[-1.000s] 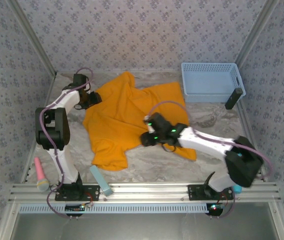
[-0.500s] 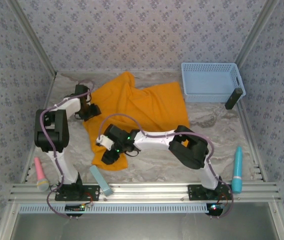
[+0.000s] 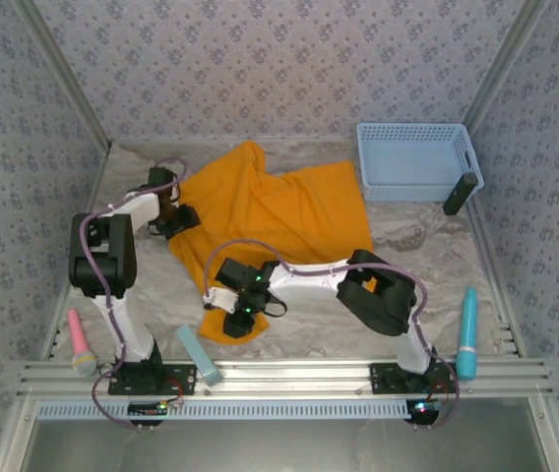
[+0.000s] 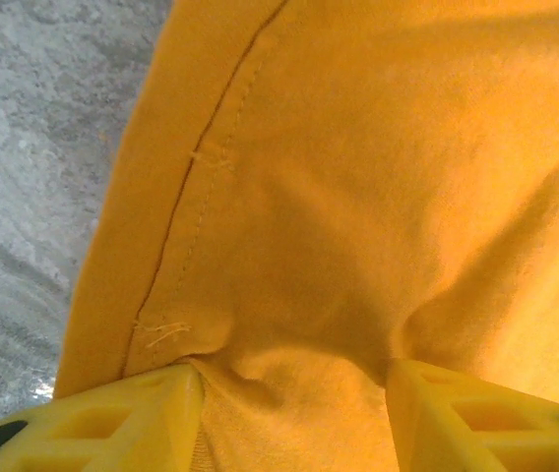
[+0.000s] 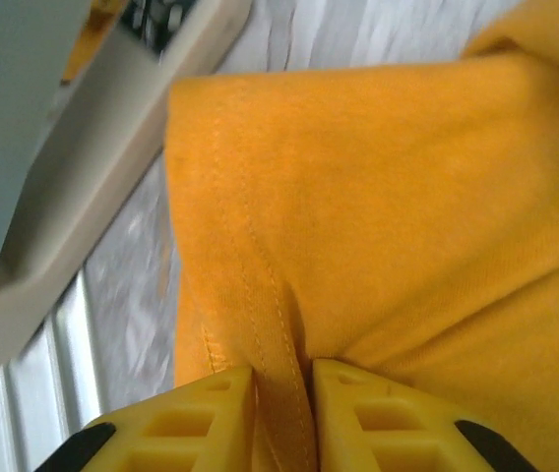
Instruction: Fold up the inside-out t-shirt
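L tool [image 3: 178, 218] sits at the left edge of the inside-out t-shirt [image 3: 289, 206]. On the wrist cam its jaws stand well apart w/ cloth and a stitched seam lying btwn them, no pinch yet. R tool [image 3: 232, 317] reaches across to the shirt's near-left corner, jaws nearly together w/ a hem fold squeezed btwn them, so it has hold of the shirt there. The shirt lies mid-tabletop [image 3: 417, 246], spread out but rumpled, bunched along the far edge. No clean fold shows, so I'd judge you're early, at the grab-the-edges stage. Flattening and all folds are left to do. Blue basket [image 3: 407, 127] sits far right, just beside the shirt's far-right corner; can't tell if they touch.
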Robot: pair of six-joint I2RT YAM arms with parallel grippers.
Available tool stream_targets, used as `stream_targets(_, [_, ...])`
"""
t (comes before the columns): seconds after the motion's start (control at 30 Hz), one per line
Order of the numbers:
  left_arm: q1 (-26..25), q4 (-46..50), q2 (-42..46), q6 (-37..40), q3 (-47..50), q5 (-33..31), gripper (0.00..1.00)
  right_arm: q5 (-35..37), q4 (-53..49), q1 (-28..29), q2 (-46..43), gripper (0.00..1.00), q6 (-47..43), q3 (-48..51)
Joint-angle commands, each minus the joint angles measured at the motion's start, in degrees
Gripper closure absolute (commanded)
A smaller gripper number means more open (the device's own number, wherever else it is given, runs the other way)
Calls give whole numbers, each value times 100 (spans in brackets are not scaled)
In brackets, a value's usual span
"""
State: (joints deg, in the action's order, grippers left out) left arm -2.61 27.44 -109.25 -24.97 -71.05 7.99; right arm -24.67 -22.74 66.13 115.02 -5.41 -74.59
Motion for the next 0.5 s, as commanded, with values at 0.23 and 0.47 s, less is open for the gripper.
stream_targets(0.23, [-149, 337, 1516, 9, 1065, 409, 32, -568, -294, -202, -1116, 50, 377, 548])
stream_targets(0.47, [-370, 33, 1641, -279, 1627, 350, 48, 1135, 188, 11, -776, 50, 63, 413])
